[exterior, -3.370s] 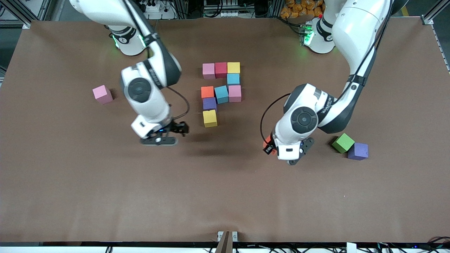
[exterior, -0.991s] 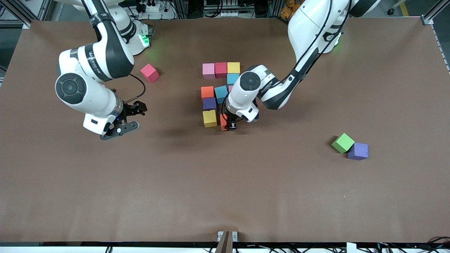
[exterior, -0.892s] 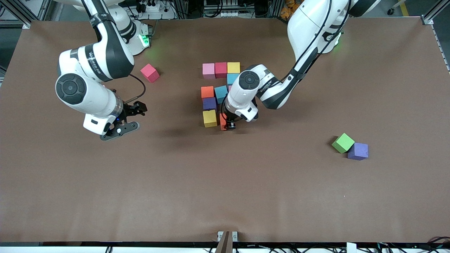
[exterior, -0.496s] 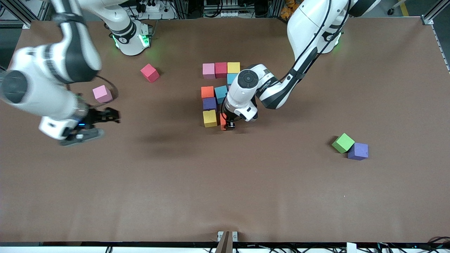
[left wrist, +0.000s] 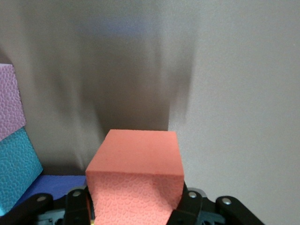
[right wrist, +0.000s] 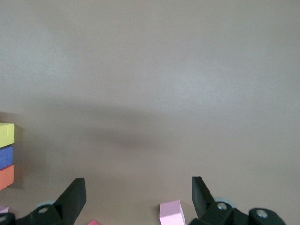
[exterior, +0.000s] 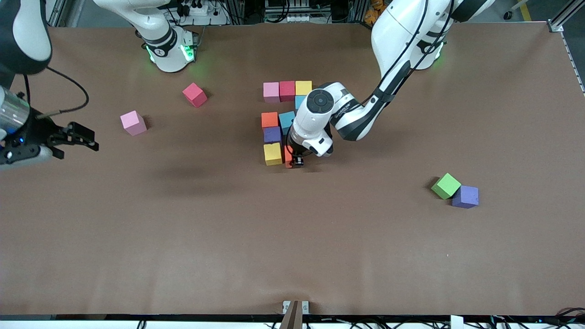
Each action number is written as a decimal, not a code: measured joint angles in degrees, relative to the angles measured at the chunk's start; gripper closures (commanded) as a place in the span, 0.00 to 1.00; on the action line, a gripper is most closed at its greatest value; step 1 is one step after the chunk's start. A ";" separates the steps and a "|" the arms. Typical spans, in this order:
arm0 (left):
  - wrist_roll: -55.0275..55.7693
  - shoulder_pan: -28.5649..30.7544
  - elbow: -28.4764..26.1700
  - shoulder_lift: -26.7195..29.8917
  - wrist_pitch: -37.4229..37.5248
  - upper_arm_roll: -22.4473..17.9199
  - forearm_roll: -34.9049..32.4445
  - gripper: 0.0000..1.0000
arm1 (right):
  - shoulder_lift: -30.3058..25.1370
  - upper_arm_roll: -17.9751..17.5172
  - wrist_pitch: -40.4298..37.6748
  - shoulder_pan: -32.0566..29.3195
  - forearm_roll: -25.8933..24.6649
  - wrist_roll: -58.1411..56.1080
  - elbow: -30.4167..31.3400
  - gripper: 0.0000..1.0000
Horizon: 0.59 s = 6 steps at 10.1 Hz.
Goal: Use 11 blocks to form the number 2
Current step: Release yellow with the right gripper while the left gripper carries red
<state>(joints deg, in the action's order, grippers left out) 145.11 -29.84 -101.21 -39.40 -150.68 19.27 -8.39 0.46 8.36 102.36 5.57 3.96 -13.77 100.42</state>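
Held block (left wrist: 136,176) looks salmon-orange; loose blocks (exterior: 448,186) green, purple, pink.

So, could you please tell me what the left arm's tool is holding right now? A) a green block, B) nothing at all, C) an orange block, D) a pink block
C: the left tool is shut on an orange block, which fills the bottom of the left wrist view and shows beside the yellow block in the front view.
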 measured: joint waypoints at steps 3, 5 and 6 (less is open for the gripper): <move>0.00 -0.28 0.63 -1.07 -0.11 -0.01 0.00 0.88 | -1.28 0.97 -7.04 0.47 -0.75 3.23 -7.80 0.00; 0.00 -0.59 1.20 -1.71 -0.21 -0.01 0.00 0.88 | -1.31 1.60 -12.39 0.44 -0.92 5.11 -13.07 0.00; 0.00 -0.63 1.29 -1.80 -0.21 -0.01 0.00 0.88 | -1.33 1.88 -14.79 0.39 -0.93 6.60 -15.64 0.00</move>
<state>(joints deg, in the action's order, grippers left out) 145.11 -30.47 -99.92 -41.20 -150.90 19.26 -8.39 -0.88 10.24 87.57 5.95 3.02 -7.16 84.78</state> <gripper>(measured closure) 0.410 0.000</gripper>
